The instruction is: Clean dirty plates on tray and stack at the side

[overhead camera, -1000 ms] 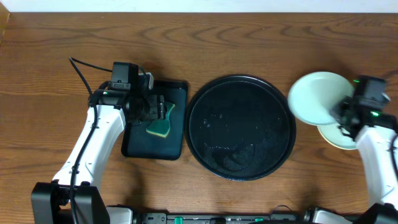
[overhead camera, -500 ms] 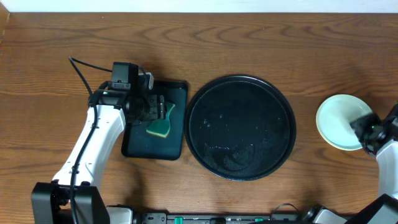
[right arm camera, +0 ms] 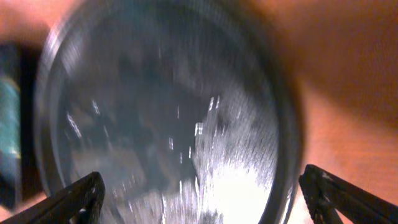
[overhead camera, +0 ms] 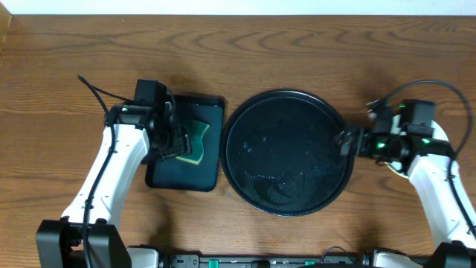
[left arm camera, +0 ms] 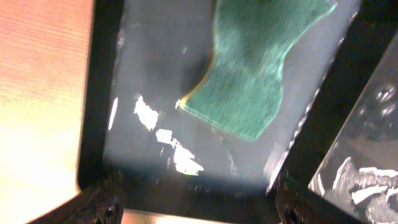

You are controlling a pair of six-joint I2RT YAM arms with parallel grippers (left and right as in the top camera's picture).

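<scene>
The large round black tray (overhead camera: 288,152) lies mid-table, wet and streaked, with no plate on it; it fills the right wrist view (right arm camera: 168,124). My right gripper (overhead camera: 344,140) hangs open over its right rim, fingers spread wide with nothing between them (right arm camera: 205,199). The plates (overhead camera: 390,162) sit on the bare wood at the right, mostly hidden under my right arm; only a pale edge shows. My left gripper (overhead camera: 177,138) is open and empty (left arm camera: 199,208) above the small rectangular tray.
A small rectangular black tray (overhead camera: 167,177) lies left of the round one and holds a green sponge (overhead camera: 196,146), also seen from the left wrist (left arm camera: 255,74). Brown wood tabletop (overhead camera: 245,52) surrounds both trays. A pale wall runs along the far edge.
My right gripper let go of the mint plate onto the pale yellow plate at the right, opened wide and swung left to the round tray's rim. The left arm shifted slightly.
</scene>
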